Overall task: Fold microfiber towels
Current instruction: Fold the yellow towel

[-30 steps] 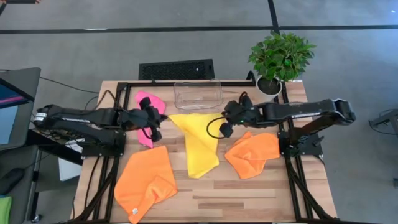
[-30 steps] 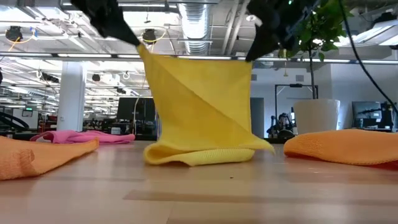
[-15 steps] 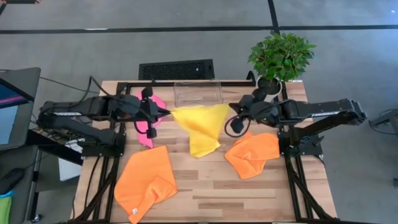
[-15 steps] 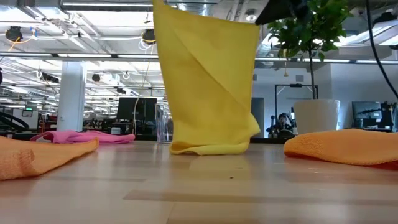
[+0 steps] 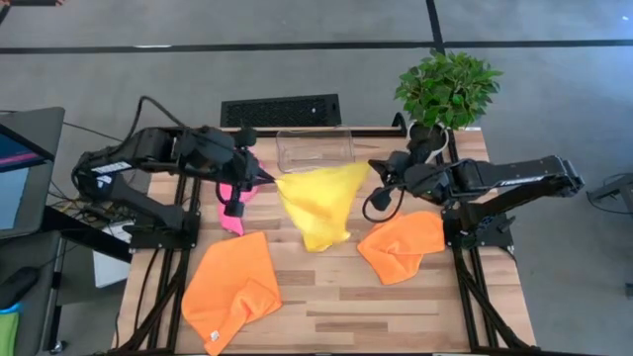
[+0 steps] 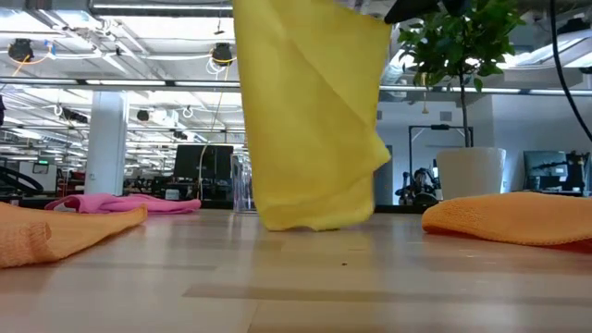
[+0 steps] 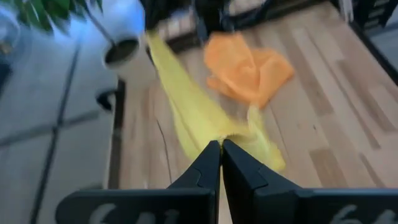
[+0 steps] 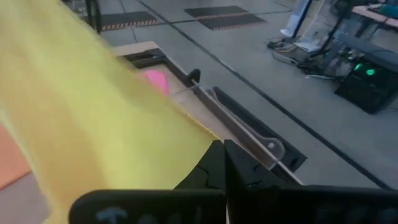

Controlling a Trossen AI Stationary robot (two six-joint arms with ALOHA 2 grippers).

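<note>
Left end effector [image 5: 265, 178] & right end effector [image 5: 373, 168] each pinch a top corner of the yellow towel [image 5: 318, 203], stretched btwn them, hanging w/ its bottom edge about at the tabletop [image 5: 396, 307]

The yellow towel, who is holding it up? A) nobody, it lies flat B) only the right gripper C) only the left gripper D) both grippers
D: the yellow towel hangs stretched between the left gripper and the right gripper, each shut on a corner.
</note>
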